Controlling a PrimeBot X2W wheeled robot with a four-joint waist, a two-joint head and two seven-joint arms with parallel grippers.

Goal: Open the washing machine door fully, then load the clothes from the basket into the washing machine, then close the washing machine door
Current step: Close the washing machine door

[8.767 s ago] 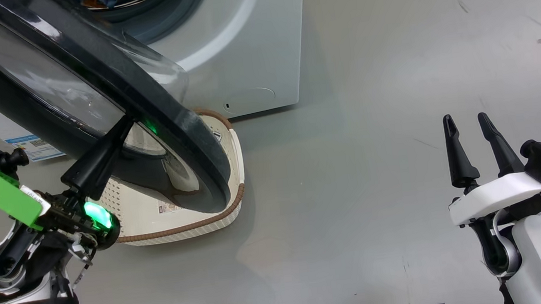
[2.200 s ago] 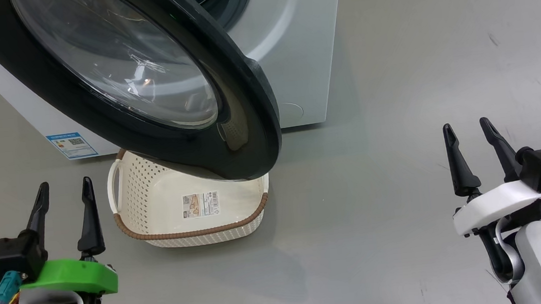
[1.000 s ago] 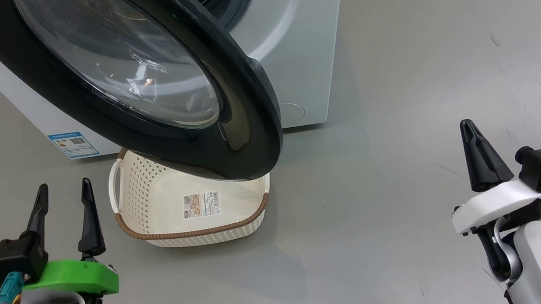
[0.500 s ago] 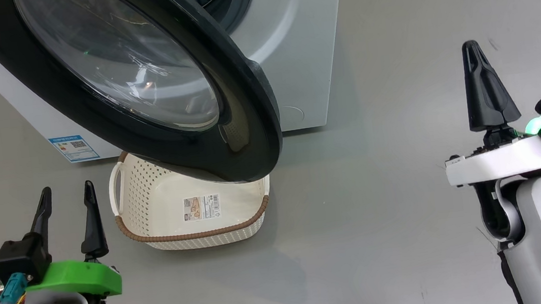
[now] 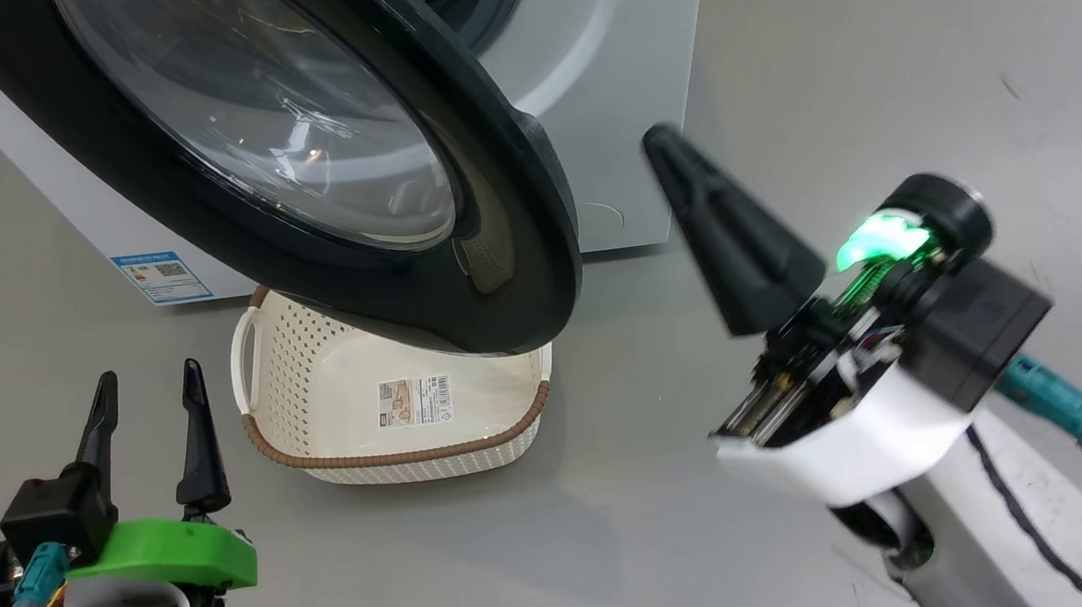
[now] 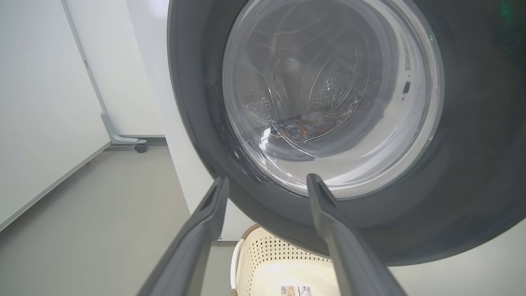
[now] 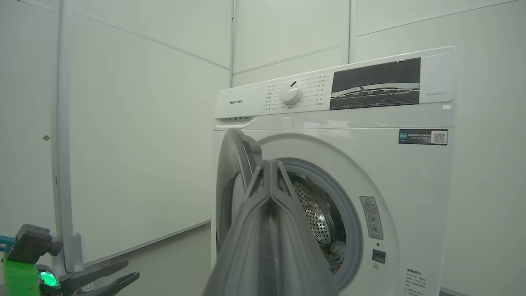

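The washing machine door [image 5: 525, 245], black-rimmed with a clear glass bowl, stands ajar over the basket [image 5: 401, 454]. The cream basket holds just its paper label [image 5: 415, 400]. The clothes [image 6: 304, 125] show as blue and orange fabric through the glass, lying in the drum of the washing machine [image 5: 616, 64]. My left gripper [image 5: 150, 380] is open, low and left of the basket, its fingers [image 6: 205, 230] pointing at the door [image 6: 472, 185]. My right gripper [image 5: 663, 145] is shut and empty, raised just right of the door's free edge. The right wrist view looks past its tip [image 7: 271, 166] at the drum opening [image 7: 316, 213].
The washing machine [image 7: 349, 164] has its dial and dark display panel on top. White wall panels and a post on a wheeled foot [image 6: 123, 139] stand to its left. A blue label sticker [image 5: 161, 276] marks its lower side. Grey floor spreads on the right.
My right arm has lifted and swung left toward the door's free edge, staying shut. The left gripper has held still and open. The camera shifted slightly.
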